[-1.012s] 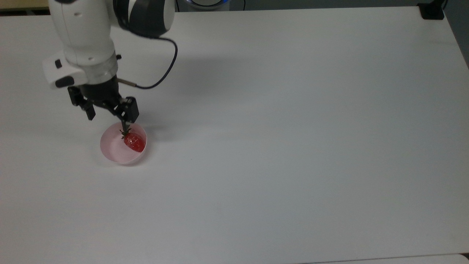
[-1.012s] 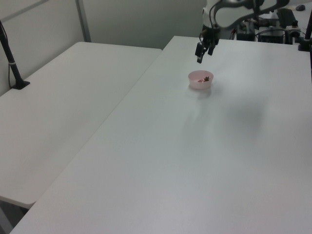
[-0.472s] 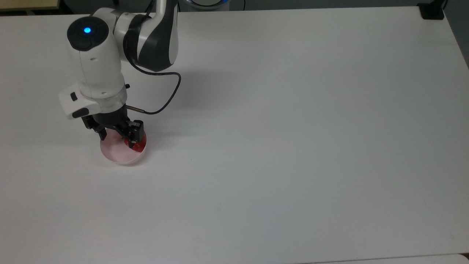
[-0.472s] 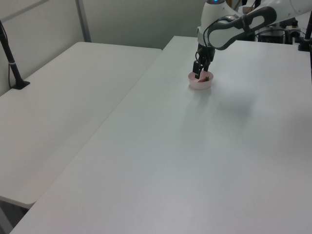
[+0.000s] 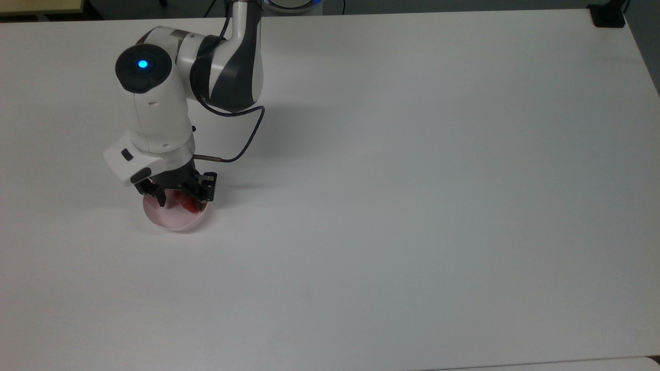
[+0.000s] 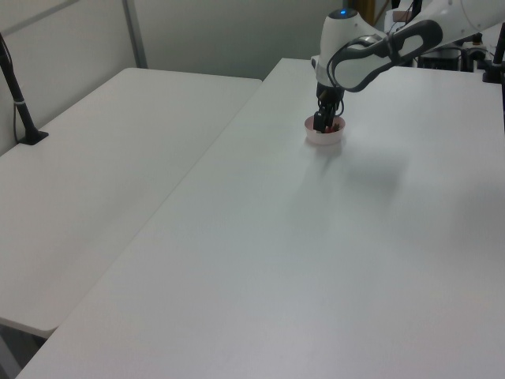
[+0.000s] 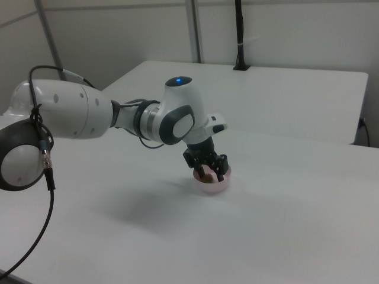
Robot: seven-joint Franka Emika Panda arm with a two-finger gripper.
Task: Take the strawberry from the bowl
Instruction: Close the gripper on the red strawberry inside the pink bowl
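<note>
The gripper [image 5: 181,200] is down inside the bowl [image 5: 172,221], its two black fingers spread apart with one on either side of the strawberry [image 5: 184,201]. In the top view the red fruit shows between the fingers, at about 2 o'clock within the bowl, closer to the finger [image 5: 207,194] at the top view's right than to the one at the top view's left. Whether either finger actually touches the fruit cannot be told. The strawberry still lies in the bowl, and its green top is hidden under the gripper body.

The pale pink bowl sits on the white table [image 5: 412,206], at roughly 9 o'clock from the table's middle in the top view, with bare tabletop all round it. The arm [image 5: 154,108] comes in from 12 o'clock, its wrist leaning over the bowl and covering the bowl's far rim; a dark cable [image 5: 242,144] loops out at 3 o'clock of the wrist.

In the left view the gripper [image 6: 325,124] stands nearly upright in the bowl [image 6: 325,140], and a second white table [image 6: 102,174] adjoins at 9 o'clock. In the right view the gripper [image 7: 208,171] dips into the bowl [image 7: 214,187], and a little of the strawberry [image 7: 206,175] shows between the fingers
</note>
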